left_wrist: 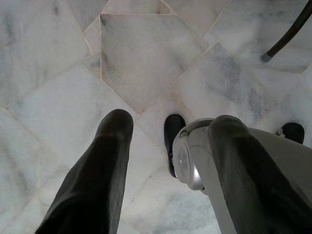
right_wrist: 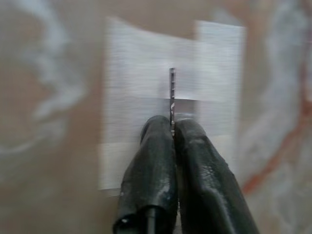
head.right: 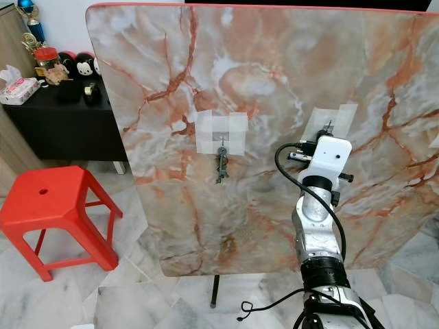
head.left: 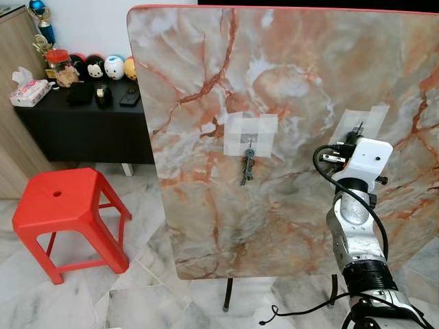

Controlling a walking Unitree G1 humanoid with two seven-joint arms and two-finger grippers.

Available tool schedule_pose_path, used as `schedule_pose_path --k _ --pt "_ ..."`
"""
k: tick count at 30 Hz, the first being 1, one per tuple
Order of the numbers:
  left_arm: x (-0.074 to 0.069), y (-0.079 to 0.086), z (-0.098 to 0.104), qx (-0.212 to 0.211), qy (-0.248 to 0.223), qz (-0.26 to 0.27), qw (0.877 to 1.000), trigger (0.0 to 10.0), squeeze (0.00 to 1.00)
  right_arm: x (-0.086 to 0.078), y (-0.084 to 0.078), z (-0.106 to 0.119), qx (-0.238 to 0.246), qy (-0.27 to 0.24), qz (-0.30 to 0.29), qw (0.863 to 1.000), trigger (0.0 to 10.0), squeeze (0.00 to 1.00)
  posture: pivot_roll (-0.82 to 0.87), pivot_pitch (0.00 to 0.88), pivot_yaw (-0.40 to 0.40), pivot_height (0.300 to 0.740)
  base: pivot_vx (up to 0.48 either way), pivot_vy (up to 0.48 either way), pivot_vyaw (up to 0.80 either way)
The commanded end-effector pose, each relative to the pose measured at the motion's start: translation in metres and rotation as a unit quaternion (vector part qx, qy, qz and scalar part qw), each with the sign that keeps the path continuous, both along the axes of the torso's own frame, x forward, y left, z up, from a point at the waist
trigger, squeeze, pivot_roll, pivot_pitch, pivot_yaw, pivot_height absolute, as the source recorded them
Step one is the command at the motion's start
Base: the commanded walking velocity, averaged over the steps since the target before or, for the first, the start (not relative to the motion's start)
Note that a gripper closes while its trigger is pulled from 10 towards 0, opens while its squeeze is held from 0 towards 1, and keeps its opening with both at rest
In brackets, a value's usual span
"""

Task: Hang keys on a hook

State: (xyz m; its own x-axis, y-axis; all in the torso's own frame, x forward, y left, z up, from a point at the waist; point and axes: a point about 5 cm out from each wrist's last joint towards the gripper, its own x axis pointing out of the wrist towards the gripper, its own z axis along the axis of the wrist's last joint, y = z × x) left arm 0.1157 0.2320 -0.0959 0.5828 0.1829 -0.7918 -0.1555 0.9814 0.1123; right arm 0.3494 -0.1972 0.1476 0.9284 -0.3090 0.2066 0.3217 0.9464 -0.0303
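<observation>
**Key pinched at the middle taped patch of the marble board**

Marble-patterned board (head.left: 288,103), pink and grey with rust-coloured veins and a red rim, is stood upright on thin dark legs over a pale marble tiled floor (head.left: 137,301). Three white tape patches are stuck to its face. On the left patch (head.left: 251,133) a small metal hook is fixed, and a bunch of dark metal keys (head.left: 247,168) is hung from it, dangling against the board.

The right gripper (right_wrist: 171,129) is raised on its silver arm to the middle white tape patch (right_wrist: 146,97), far from the robot's body and right of the hung bunch. Its two black fingers are pressed together on a thin metal key (right_wrist: 172,92), which is seen edge-on and stands out beyond the fingertips, over the tape. Whether the key touches the patch cannot be told; the wrist picture is blurred.

The left gripper (left_wrist: 168,141) is hung low over the floor tiles, its two black fingers spread apart with nothing between them.

To the left of the board a red plastic stool (head.left: 65,216) is stood on the floor. Behind the stool, against the far wall, a black desk (head.left: 82,123) is seen carrying a tissue pack (head.left: 29,91), round cartoon-faced toys (head.left: 103,66) and a lidded jar (head.left: 57,63).
</observation>
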Motion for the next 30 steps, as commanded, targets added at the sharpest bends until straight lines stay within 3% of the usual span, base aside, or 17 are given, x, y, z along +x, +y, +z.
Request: schedule_pose_path --k 1,8,19,20,21,24,26,30 --pt "-0.006 0.000 -0.002 0.000 0.008 -0.004 1.000 10.0 0.00 0.003 0.007 0.007 -0.008 -0.015 0.021 1.000 10.0 1.00 0.01 0.000 -0.045 0.740 0.000 0.000 0.00" --pt "-0.006 0.000 -0.002 0.001 0.007 -0.004 1.000 10.0 0.00 0.002 0.016 0.015 0.000 -0.047 0.049 0.998 10.0 1.00 0.01 0.000 -0.045 0.740 0.000 0.000 0.00" --pt "-0.002 -0.004 -0.002 0.001 0.006 -0.007 1.000 10.0 0.00 -0.001 0.019 0.010 -0.003 -0.042 0.065 0.997 10.0 0.98 0.01 0.000 -0.047 0.740 0.000 0.000 0.00" --pt "-0.002 -0.004 -0.002 0.001 0.006 -0.007 1.000 10.0 0.00 -0.002 0.020 0.009 -0.003 -0.043 0.073 0.996 10.0 0.89 0.02 0.000 -0.049 0.740 0.000 0.000 0.00" --pt "-0.002 -0.004 -0.002 0.000 0.006 -0.007 1.000 10.0 0.00 -0.005 0.022 0.008 -0.008 -0.044 0.086 0.995 10.0 0.00 0.02 0.000 -0.049 0.740 0.000 0.000 0.00" --pt "-0.002 -0.004 -0.002 0.000 0.005 -0.006 1.000 10.0 0.00 -0.017 0.032 -0.001 -0.034 -0.035 0.140 0.989 10.0 0.00 0.01 0.000 -0.049 0.740 0.000 0.000 0.00" --pt "-0.002 -0.005 -0.002 -0.001 0.006 -0.006 1.000 10.0 0.00 -0.038 0.038 -0.025 -0.058 0.003 0.190 0.980 10.0 0.00 0.01 0.000 -0.051 0.740 0.000 0.000 0.00" --pt "-0.003 -0.004 -0.002 0.000 0.006 -0.006 1.000 10.0 0.00 -0.051 0.035 -0.042 -0.062 0.036 0.199 0.977 10.0 0.00 0.00 0.000 -0.052 0.740 0.000 0.000 0.00"
